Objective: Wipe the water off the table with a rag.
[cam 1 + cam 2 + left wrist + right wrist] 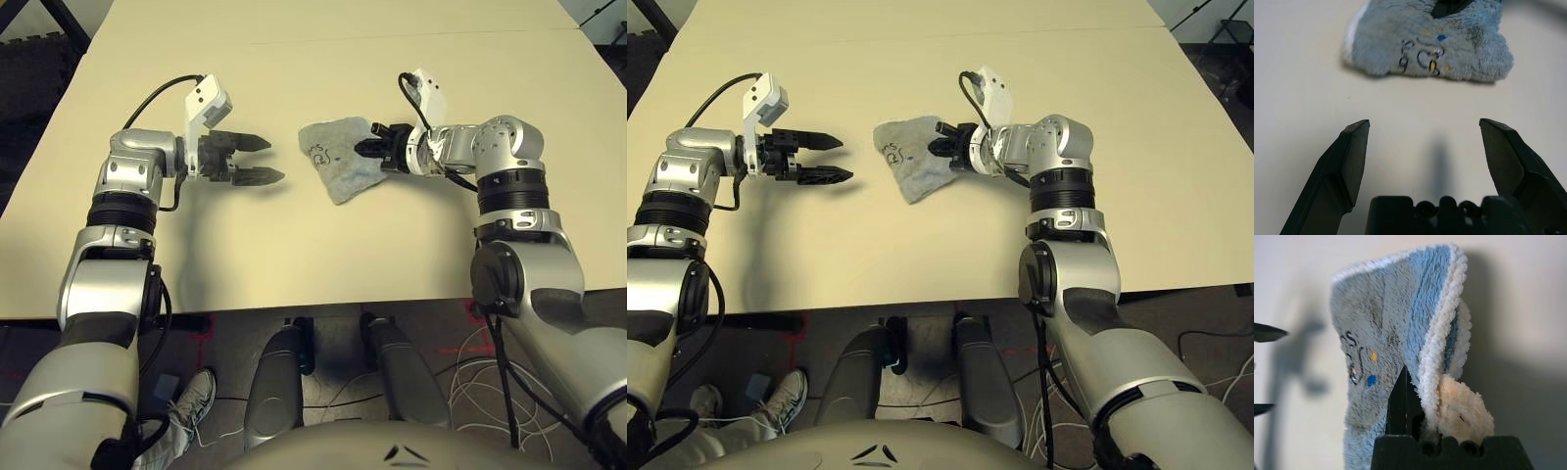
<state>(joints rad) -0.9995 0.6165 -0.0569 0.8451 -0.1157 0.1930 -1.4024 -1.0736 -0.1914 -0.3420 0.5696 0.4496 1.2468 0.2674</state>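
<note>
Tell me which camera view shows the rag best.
The right wrist view: the rag appears large there, with its pale edging and markings clear. The left wrist view shows its marked side partly cut off; both eye views show it whole but small, partly covered by the right gripper.

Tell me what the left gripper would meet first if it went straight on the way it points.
Most likely the grey rag, just ahead of the left gripper's open fingers, though it might pass above it, as its height is unclear.
</note>
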